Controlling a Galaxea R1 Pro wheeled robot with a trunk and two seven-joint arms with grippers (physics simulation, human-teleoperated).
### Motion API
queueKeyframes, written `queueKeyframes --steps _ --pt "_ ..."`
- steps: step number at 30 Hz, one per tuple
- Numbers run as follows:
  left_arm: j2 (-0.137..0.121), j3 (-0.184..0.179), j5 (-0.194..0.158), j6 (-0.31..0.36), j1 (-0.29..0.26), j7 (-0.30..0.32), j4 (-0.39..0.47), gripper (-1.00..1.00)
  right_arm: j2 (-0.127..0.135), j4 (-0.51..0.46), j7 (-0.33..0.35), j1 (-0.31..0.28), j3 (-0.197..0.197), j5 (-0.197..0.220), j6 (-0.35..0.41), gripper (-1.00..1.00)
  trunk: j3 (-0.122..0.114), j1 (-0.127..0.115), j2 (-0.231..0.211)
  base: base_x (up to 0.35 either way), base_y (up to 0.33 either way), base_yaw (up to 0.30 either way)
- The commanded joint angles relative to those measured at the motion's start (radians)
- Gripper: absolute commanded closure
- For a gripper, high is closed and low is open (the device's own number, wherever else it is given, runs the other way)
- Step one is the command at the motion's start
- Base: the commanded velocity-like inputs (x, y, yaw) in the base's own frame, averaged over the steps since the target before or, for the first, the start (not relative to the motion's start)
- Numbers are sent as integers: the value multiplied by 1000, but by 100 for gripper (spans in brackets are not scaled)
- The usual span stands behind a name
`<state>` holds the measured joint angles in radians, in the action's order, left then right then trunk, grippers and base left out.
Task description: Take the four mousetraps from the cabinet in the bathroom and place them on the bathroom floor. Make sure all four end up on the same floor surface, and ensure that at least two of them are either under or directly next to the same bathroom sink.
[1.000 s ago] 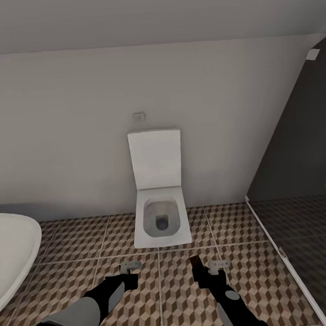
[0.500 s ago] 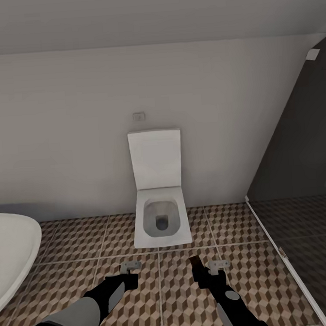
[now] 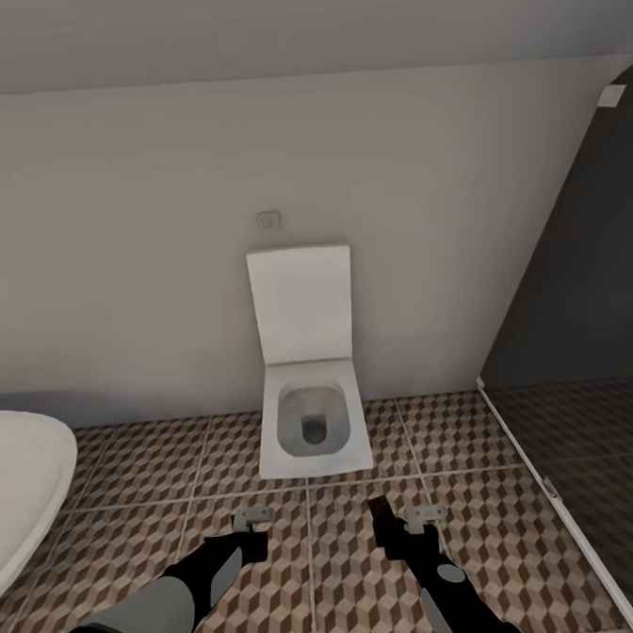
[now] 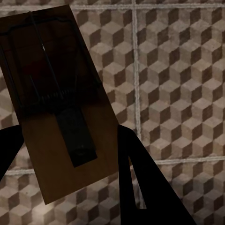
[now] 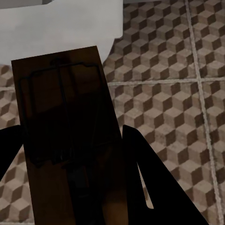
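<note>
My left gripper (image 4: 65, 154) clamps a mousetrap (image 4: 56, 103), my right gripper (image 5: 70, 164) clamps another mousetrap (image 5: 70, 136), both low in frame above the cube-patterned bathroom floor (image 3: 354, 578), white toilet (image 3: 312, 430) at centre

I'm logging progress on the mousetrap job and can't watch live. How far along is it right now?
Partly done: two traps are out and in hand, none set down. The left end effector holds one mousetrap, the right end effector another mousetrap, both above the bathroom floor facing the toilet. Left: place them by a sink. The other two can't be judged here.
</note>
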<state>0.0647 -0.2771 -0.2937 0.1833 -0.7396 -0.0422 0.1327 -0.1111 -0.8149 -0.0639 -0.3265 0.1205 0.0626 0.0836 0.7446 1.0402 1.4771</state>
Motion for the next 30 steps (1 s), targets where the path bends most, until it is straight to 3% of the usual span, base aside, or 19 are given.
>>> queueKeyframes --steps 1,30 --pt "0 -8 -10 5 0 -4 2 100 1 -2 -8 0 4 10 5 100 4 4 8 0 0 0" --pt "0 -8 -10 4 0 -4 2 100 2 -39 -7 0 5 10 5 100 95 115 211 0 0 0"
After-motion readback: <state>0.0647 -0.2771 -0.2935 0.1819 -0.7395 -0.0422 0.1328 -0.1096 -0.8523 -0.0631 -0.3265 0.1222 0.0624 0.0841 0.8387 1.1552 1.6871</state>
